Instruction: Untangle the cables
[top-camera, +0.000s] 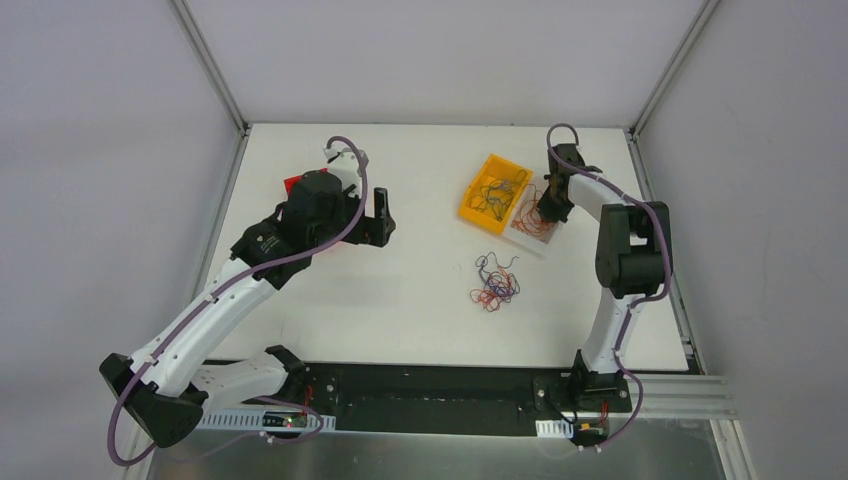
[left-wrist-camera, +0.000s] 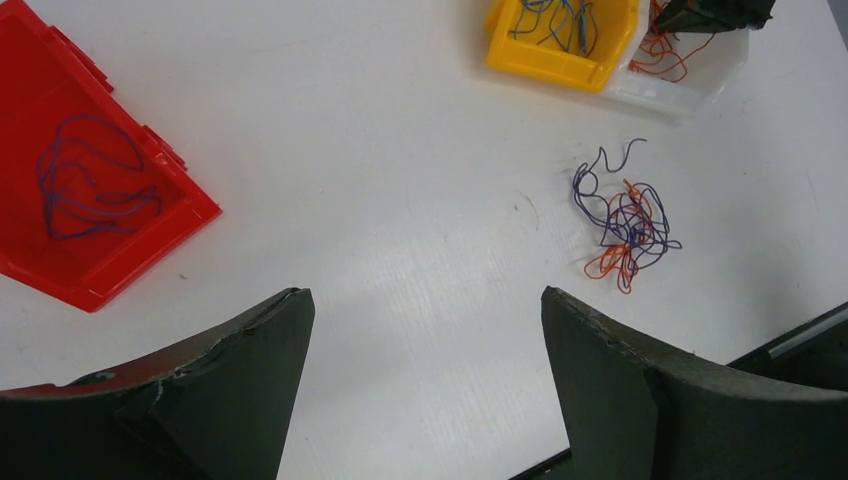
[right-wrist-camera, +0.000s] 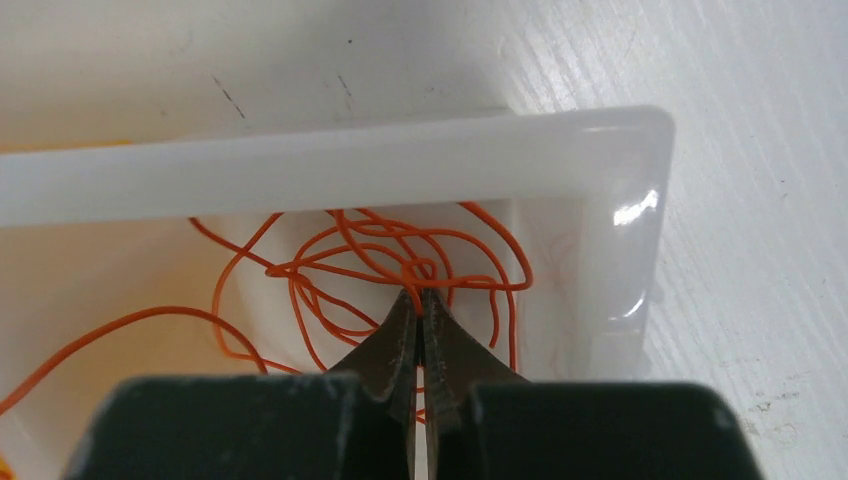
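Note:
A tangled bunch of cables (top-camera: 495, 285), blue, orange and dark, lies on the white table; the left wrist view shows the bunch (left-wrist-camera: 625, 225) too. My right gripper (right-wrist-camera: 420, 292) is down in a white tray (right-wrist-camera: 300, 170), shut on an orange cable (right-wrist-camera: 400, 250) that loops among other orange cables. From above, the right gripper (top-camera: 545, 215) is over that tray (top-camera: 535, 242). My left gripper (left-wrist-camera: 425, 295) is open and empty above bare table, left of the bunch, also seen from above (top-camera: 383, 222).
A yellow bin (top-camera: 472, 205) with dark and blue cables sits beside the white tray. A red bin (left-wrist-camera: 150, 235) at the left holds a blue cable (left-wrist-camera: 90, 185); my left arm hides most of it from above.

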